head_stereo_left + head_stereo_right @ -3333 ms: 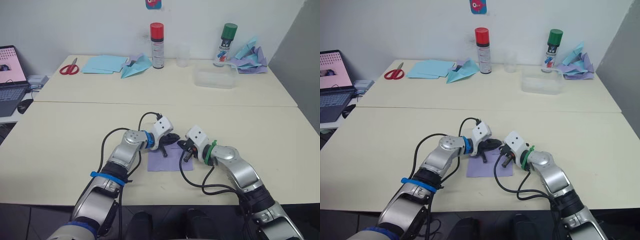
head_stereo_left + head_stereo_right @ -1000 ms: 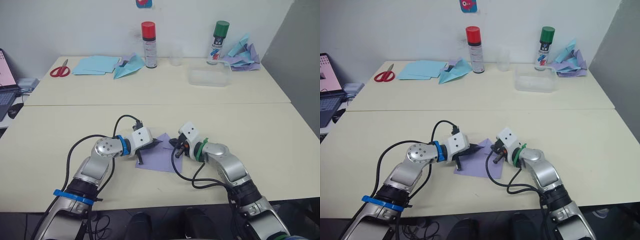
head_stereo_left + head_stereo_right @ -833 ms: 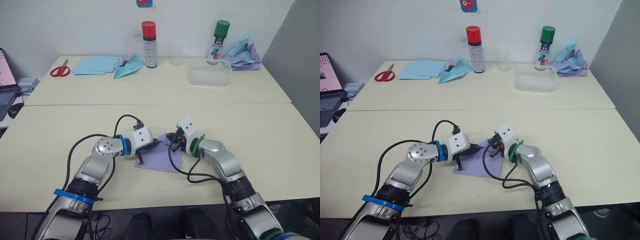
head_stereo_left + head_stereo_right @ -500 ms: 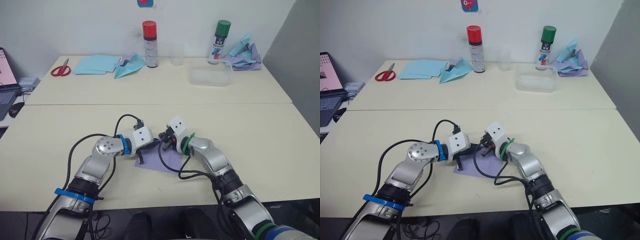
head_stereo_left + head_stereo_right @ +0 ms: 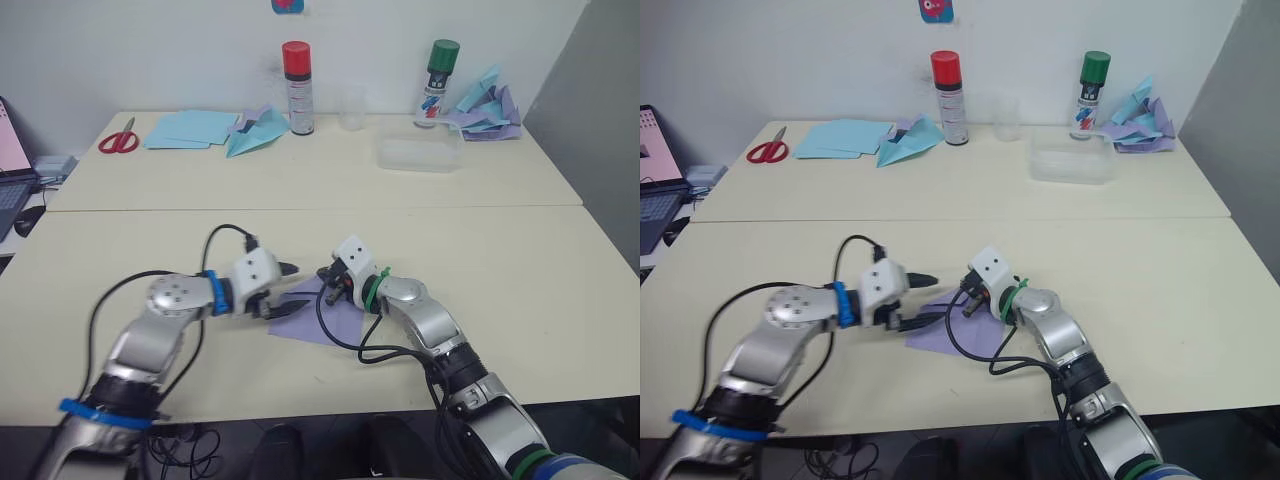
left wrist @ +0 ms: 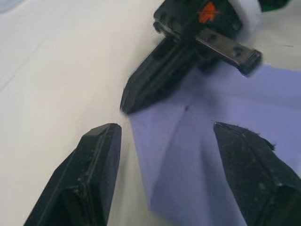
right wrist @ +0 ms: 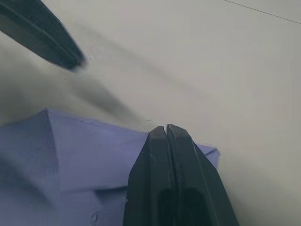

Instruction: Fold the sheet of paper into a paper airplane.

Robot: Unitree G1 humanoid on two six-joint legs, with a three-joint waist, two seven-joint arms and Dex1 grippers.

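Cream table against white wall, left pincer apart, right pincer together on lavender sheet of paper

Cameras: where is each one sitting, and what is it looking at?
Left eye view: on the head, looking down at the table, both arms and the sheet of paper.
Right eye view: beside it, same scene.
Left wrist view: on the left arm, past its open left gripper at the paper and the right gripper.
Right wrist view: on the right arm, along its shut fingers resting on the paper.
All share the paper.
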